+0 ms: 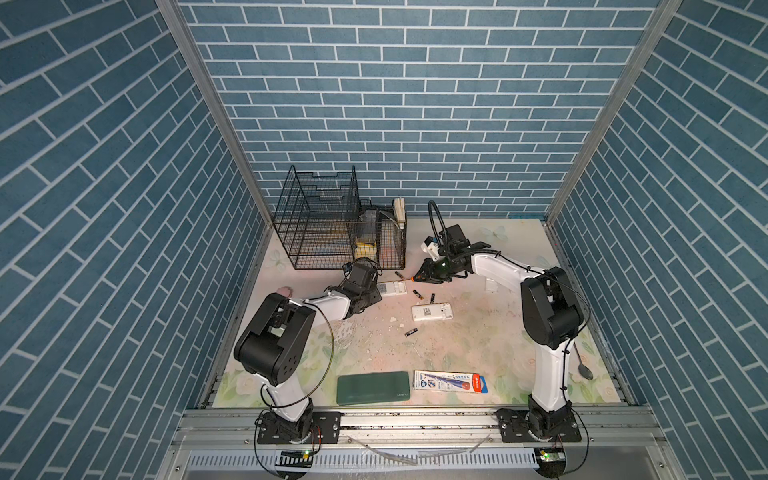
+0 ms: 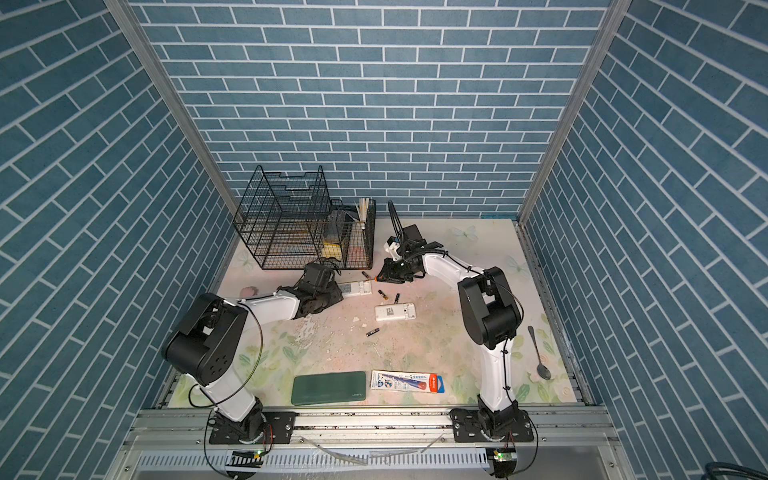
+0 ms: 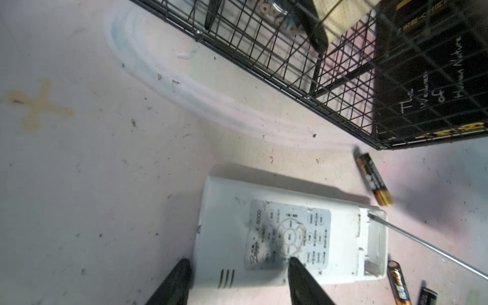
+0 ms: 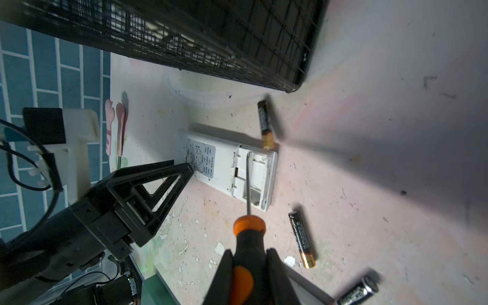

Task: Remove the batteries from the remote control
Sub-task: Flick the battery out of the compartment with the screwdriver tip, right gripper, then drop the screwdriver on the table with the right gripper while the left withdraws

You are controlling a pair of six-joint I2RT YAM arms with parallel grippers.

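**Screwdriver tip in the open remote, four batteries out on the desk**

The desk (image 1: 478,340), covered in a worn floral print, fills the floor of a blue-brick enclosure. A black wire rack (image 1: 316,220) stands at its far left corner.

Both arms reach in toward the space in front of the rack. The left end effector (image 3: 239,261) has its fingers partly spread. One fingertip rests on the keypad face and the other sits just off the short end, so it is not clamped across anything. The right end effector (image 4: 249,253) is closed narrowly on the black-and-orange handle of the screwdriver (image 4: 249,224).

A dark green case (image 1: 373,388) and a pen packet (image 1: 451,381) lie side by side near the front edge. A spoon (image 1: 582,365) lies by the right arm.

The remote control (image 1: 395,288) lies flat just in front of the rack, under the left fingertip. Its battery compartment is uncovered at the end facing the right arm, and the screwdriver's shaft crosses that compartment with the tip against its inner edge. A second remote (image 1: 432,311) lies flat nearer mid-desk.

All four batteries (image 1: 417,295) lie loose on the desk. One is between the remote control's compartment end and the rack. Two are close together between the two remotes. One lies alone, toward the front from the second remote.
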